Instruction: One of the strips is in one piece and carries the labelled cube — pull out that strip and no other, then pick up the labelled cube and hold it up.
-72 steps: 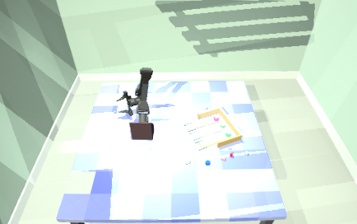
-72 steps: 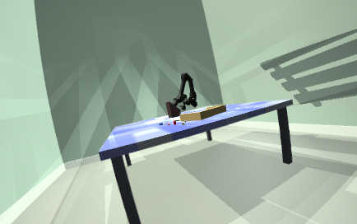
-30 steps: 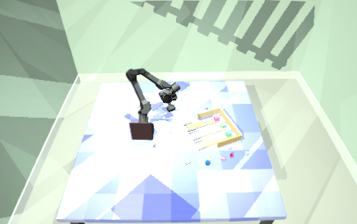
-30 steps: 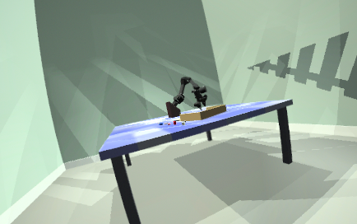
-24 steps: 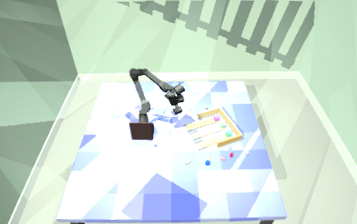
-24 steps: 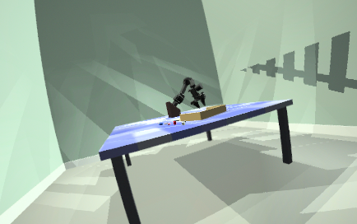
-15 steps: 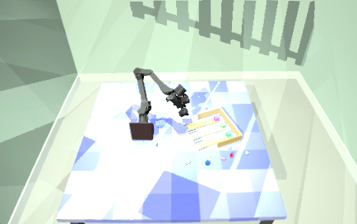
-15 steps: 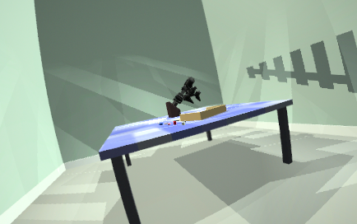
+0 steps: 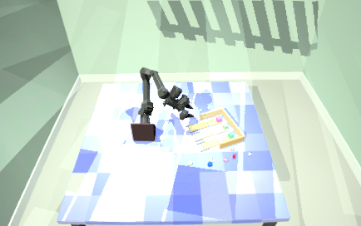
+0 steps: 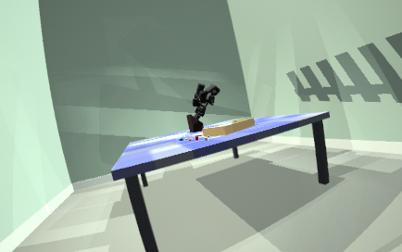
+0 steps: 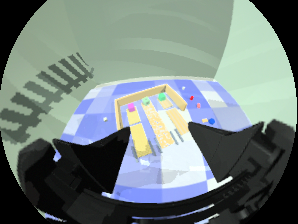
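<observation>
Wooden tray (image 9: 231, 125) with the strips (image 9: 206, 132) and cubes (image 9: 219, 120) sitting just ahead of the gripper (image 9: 185, 111), jaws wide and empty, approach step only, labelled cube unreadable, next: drop to the unbroken strip's near end.

We cannot read a label on any cube (image 9: 229, 135) in the tray (image 9: 233, 125); they are too small. The strips (image 9: 208, 134) blur together in the top view, so we cannot tell which is whole. From outside, the tray's wall hides its contents.
</observation>
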Motion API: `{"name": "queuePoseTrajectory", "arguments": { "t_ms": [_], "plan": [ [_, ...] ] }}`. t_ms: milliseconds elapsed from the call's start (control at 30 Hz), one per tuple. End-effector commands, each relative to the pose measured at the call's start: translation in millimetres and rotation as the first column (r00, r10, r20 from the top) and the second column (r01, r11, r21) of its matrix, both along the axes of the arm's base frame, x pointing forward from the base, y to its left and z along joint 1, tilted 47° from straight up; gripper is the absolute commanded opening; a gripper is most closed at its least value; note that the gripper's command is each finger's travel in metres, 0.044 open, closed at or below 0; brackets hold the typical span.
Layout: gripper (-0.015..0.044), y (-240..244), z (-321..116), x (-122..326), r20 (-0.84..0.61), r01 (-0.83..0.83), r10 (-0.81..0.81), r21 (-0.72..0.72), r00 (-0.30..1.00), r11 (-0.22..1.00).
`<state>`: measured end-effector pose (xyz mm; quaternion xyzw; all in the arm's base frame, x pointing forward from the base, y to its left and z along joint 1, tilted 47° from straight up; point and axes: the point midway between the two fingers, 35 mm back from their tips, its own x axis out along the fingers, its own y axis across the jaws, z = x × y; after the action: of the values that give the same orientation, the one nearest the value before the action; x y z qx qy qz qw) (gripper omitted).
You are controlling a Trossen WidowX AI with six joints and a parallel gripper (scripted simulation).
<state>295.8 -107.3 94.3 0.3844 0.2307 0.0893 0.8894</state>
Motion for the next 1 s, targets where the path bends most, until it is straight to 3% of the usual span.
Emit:
{"name": "queuePoseTrajectory", "arguments": {
  "t_ms": [0, 200, 467, 800, 967],
  "plan": [
    [0.0374, -3.5, -2.5, -0.4, -0.001, 0.005, -0.005, -0.003, 1.0, 1.0],
    [0.0216, -10.7, -15.0, 19.6, -0.085, -0.055, 0.05, -0.057, 0.995, 0.997],
    [0.0006, 2.3, -48.4, 61.0, -0.276, -0.346, 0.31, -0.092, 0.91, 0.934],
    [0.0, 44.4, -86.9, 84.3, -0.432, -0.738, 0.663, -0.008, 0.611, 0.675],
    [0.0, 51.6, -91.2, 84.8, -0.44, -0.784, 0.709, 0.015, 0.552, 0.62]
  ]
}}
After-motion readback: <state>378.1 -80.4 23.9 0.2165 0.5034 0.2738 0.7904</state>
